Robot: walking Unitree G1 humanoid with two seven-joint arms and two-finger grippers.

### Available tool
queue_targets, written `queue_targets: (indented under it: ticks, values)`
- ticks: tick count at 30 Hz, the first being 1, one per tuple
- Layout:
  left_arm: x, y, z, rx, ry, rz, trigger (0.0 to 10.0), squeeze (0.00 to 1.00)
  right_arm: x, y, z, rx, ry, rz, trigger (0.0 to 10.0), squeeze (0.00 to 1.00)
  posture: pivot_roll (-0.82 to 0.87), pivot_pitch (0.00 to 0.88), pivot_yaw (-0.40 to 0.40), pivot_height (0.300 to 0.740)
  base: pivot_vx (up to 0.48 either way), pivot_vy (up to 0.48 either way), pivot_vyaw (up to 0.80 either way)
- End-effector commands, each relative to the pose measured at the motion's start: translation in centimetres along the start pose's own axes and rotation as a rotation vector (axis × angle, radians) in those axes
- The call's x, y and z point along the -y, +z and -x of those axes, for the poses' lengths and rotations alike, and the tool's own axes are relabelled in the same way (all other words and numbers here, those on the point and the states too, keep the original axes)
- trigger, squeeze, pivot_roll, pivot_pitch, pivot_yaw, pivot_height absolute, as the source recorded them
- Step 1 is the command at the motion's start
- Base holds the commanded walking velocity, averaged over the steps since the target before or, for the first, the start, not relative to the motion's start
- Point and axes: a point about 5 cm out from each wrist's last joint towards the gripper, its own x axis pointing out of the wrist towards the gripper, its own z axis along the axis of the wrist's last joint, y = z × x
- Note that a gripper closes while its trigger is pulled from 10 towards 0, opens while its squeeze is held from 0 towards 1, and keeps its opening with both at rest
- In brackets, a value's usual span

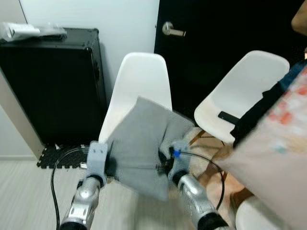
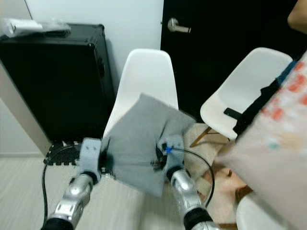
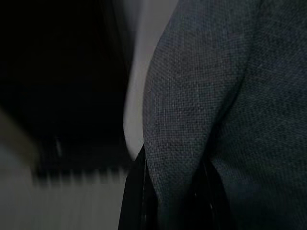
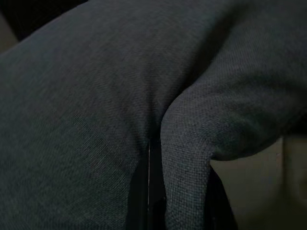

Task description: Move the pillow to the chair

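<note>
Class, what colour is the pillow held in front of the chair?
Plain grey pillow; clearest in the left eye view.

We see the pillow (image 1: 144, 143) as matt grey woven cloth, coarse-grained up close. The chair (image 1: 139, 79) looks smooth white plastic, and the door handle (image 1: 171, 30) brushed metal.

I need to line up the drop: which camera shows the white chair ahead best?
The left eye view: the white chair stands whole-backed behind the grey pillow, which both hands hold up in front of its seat. The right eye view shows the same. The left wrist view catches a pale sliver; the right wrist view gives pillow fabric.
</note>
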Motion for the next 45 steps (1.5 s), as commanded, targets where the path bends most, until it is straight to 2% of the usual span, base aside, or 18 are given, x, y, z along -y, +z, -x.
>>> queue_targets:
  ticks: [1,2,3,4,5,7,8,9,11,14,21,29,45]
  values:
    - [-2.6,3.3,-0.9,0.155,0.126,0.009,10.0,0.00,1.5,3.2,-0.5,0.152,-0.037,0.009,10.0,0.00,-0.01,0.053,-0.058,0.740,0.000,0.000,0.00]
    - [-2.7,5.1,-1.7,0.213,0.138,0.024,10.0,0.00,1.4,5.0,-1.3,0.204,-0.017,0.023,10.0,0.00,0.00,0.049,-0.057,0.740,0.000,0.000,0.00]
    - [-2.7,5.1,-1.7,0.213,0.138,0.024,10.0,0.00,1.4,5.0,-1.3,0.204,-0.017,0.023,10.0,0.00,0.00,0.049,-0.057,0.740,0.000,0.000,0.00]
    - [-2.8,6.7,-2.4,0.263,0.145,0.034,10.0,0.00,1.4,7.0,-2.2,0.260,-0.007,0.041,10.0,0.00,0.00,0.049,-0.057,0.740,0.000,0.000,0.00]
    - [-2.8,6.7,-2.4,0.263,0.145,0.034,10.0,0.00,1.4,7.0,-2.2,0.260,-0.007,0.041,10.0,0.00,0.00,0.049,-0.057,0.740,0.000,0.000,0.00]
    - [-2.8,10.2,-3.5,0.373,0.133,0.032,10.0,0.00,1.7,10.6,-3.3,0.380,-0.040,0.074,10.0,0.00,0.00,0.053,-0.056,0.740,0.000,0.000,0.00]
    - [-2.8,11.6,-3.8,0.413,0.122,0.029,10.0,0.00,2.4,12.2,-3.5,0.436,-0.099,0.092,10.0,0.00,0.00,0.047,-0.056,0.740,0.000,0.000,0.00]
    - [-2.8,11.6,-3.8,0.413,0.122,0.029,10.0,0.00,2.4,12.2,-3.5,0.436,-0.099,0.092,10.0,0.00,0.00,0.047,-0.056,0.740,0.000,0.000,0.00]
    - [-2.6,13.3,-4.1,0.465,0.109,0.038,10.0,0.00,3.5,14.2,-3.7,0.508,-0.194,0.088,10.0,0.00,0.00,0.046,-0.051,0.740,0.000,0.000,0.00]
    - [-2.5,14.4,-4.1,0.499,0.113,0.063,10.0,0.00,3.6,15.4,-3.8,0.547,-0.211,0.101,10.0,0.00,0.00,0.048,-0.051,0.740,0.000,0.000,0.00]
    - [-2.1,15.1,-4.0,0.516,0.097,0.061,10.0,0.00,3.4,15.7,-3.7,0.555,-0.188,0.114,10.0,0.00,0.01,0.050,-0.054,0.740,0.000,0.000,0.00]
    - [-1.7,15.5,-4.1,0.507,0.049,0.001,10.0,0.00,3.4,15.7,-3.6,0.560,-0.195,0.111,10.0,0.00,0.01,0.060,-0.042,0.740,0.000,0.000,0.00]
    - [-1.3,15.5,-4.4,0.495,0.034,0.014,10.0,0.00,3.5,15.9,-3.4,0.578,-0.207,0.101,10.0,0.00,0.00,0.060,-0.030,0.740,0.000,0.000,0.00]
